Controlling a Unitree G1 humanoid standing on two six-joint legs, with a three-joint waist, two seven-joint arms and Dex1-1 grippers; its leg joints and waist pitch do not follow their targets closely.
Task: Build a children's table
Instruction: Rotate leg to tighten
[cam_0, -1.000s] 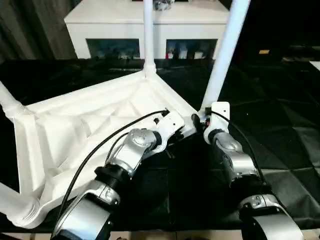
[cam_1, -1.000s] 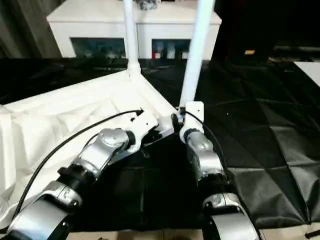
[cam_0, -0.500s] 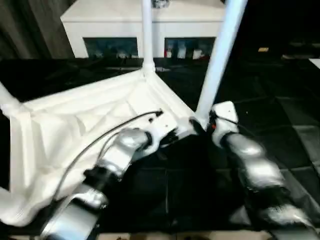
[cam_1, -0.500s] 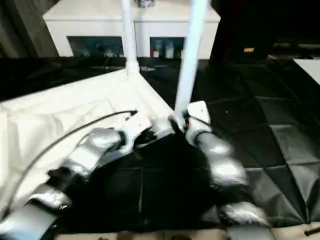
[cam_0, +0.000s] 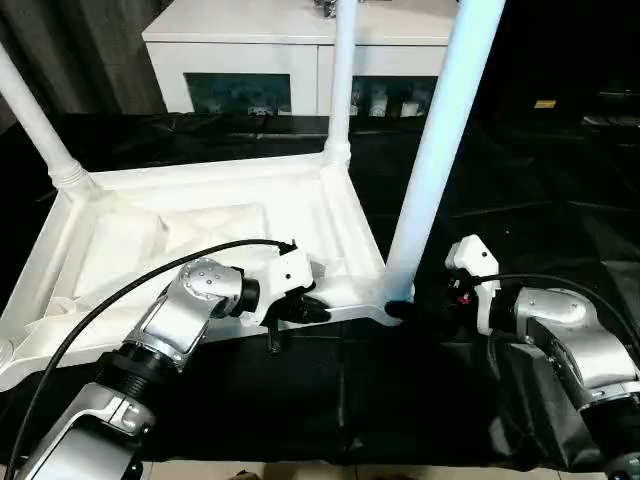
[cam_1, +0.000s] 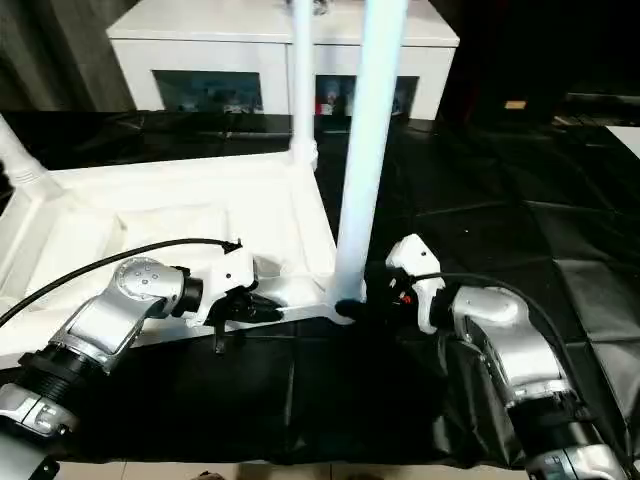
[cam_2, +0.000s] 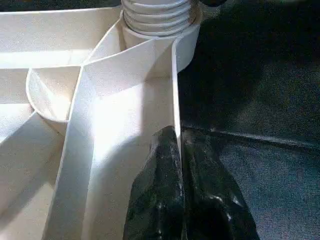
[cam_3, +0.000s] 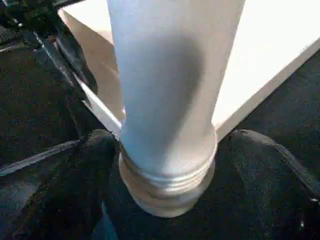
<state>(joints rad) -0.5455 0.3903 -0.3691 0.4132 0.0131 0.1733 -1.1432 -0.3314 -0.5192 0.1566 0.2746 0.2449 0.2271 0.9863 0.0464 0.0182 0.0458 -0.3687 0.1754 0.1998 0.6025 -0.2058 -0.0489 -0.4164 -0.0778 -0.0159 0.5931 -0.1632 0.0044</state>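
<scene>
- Table (cam_0: 200, 225): white, lying upside down on the black-covered bench (cam_0: 560, 190), ribbed underside facing up; it occupies the bench's left half, reaching toward the near edge.
- Near leg (cam_0: 440, 140): stands upright in the corner socket (cam_2: 160, 30) closest to the grippers; its ridged base sits in that socket, as the right wrist view shows (cam_3: 167, 185).
- Far leg (cam_0: 343, 70): upright in the socket at the table's far corner, toward the bench's far edge.
- Left leg (cam_0: 35, 115): rises tilted from the corner toward the bench's left edge.
- Left gripper (cam_0: 300, 310): fingers (cam_2: 160, 200) pressed together on the thin rim of the table, one on each side of the wall, just beside the near leg's socket.
- Right gripper (cam_3: 170, 145): fingers (cam_3: 100, 165) spread apart on either side of the near leg's base, close to it without clasping it; the wrist (cam_0: 475, 270) lies low over the bench, just beside the leg.
- Cabinet (cam_0: 300, 40): white, with dark glass openings, beyond the bench's far edge.
</scene>
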